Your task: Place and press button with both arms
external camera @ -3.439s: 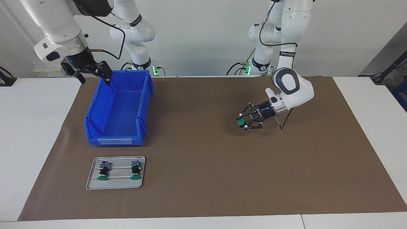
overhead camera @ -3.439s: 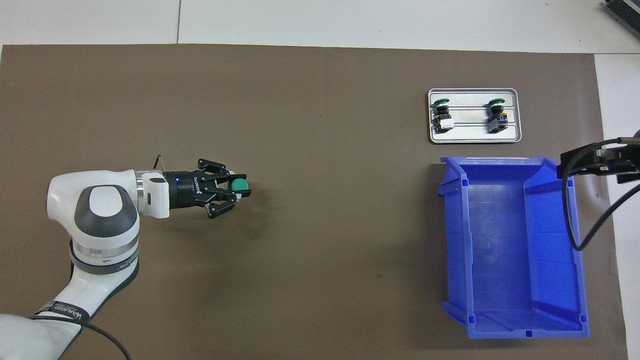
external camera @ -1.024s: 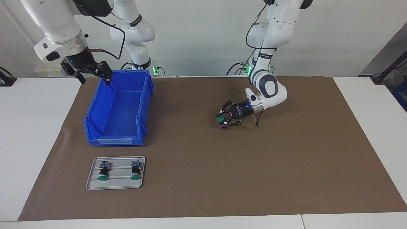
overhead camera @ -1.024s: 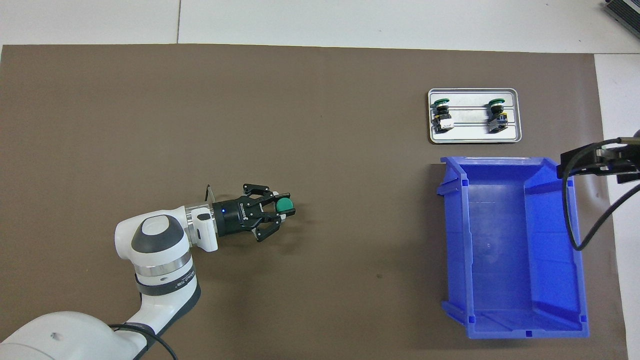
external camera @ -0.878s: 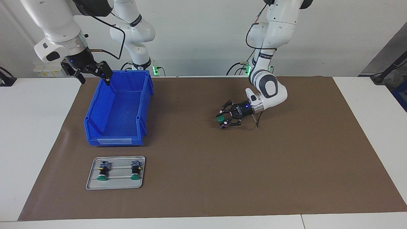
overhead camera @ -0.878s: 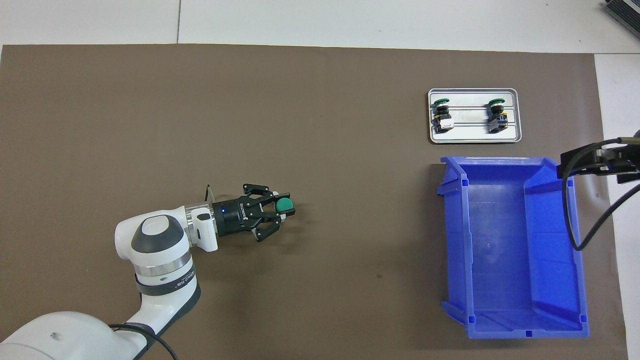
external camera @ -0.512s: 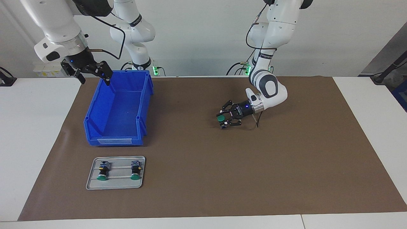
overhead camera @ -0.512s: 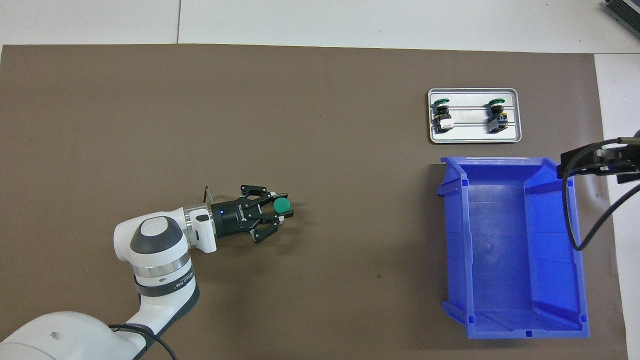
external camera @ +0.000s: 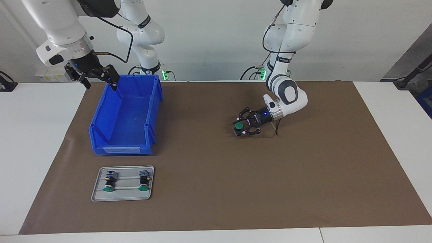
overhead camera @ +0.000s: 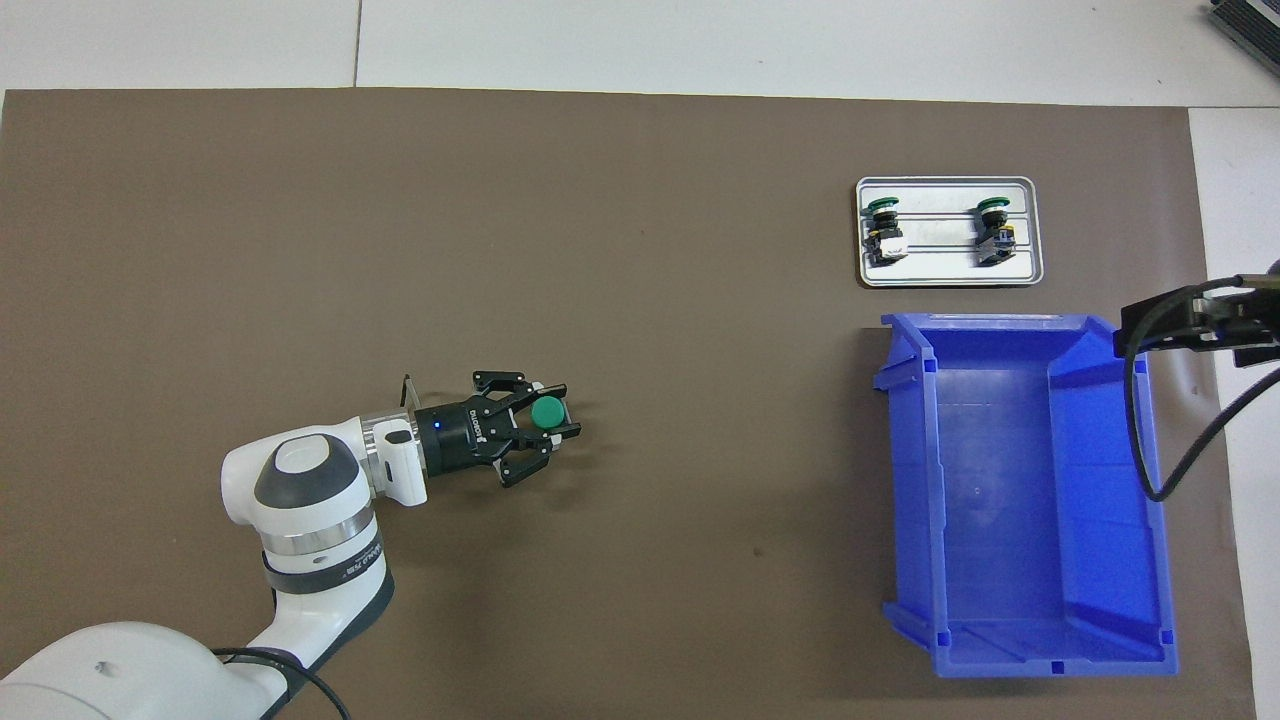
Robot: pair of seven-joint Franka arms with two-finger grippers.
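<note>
One button (external camera: 239, 126) between left end effector (external camera: 241, 127) fingers

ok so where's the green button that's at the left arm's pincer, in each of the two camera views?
Facing view: the button sits a little past the middle of the picture, toward the left arm's side, low over the brown mat.
Overhead view: the button sits below the middle, toward the bottom-left.
Shared landmark: the blue bin, at the right arm's end of the table.
</note>
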